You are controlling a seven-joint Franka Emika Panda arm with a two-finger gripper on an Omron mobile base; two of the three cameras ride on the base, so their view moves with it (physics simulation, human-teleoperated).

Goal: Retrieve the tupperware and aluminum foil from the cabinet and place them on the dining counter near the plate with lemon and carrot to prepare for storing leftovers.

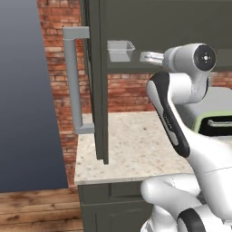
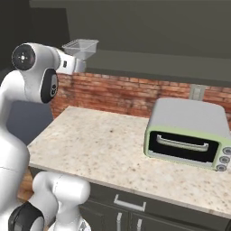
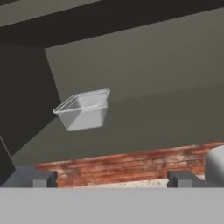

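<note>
Claw [image 3: 109, 178]: dark fingertips set wide apart, gripping nothing, short of the container.
Clear plastic tupperware tub [image 3: 83, 109]: upright near front edge of open dark cabinet shelf [image 1: 131, 65].

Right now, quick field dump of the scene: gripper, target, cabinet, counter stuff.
gripper: open, raised toward the open cabinet, holding nothing
tupperware: clear container upright on the cabinet shelf, apart from the fingers, also seen at and
aluminum foil: cannot tell, not made out in these pictures
cabinet door: swung open, long grey handle
counter: speckled stone top below the cabinet
toaster oven: green and grey, on the counter right of the arm, door shut
wall: red brick
</note>
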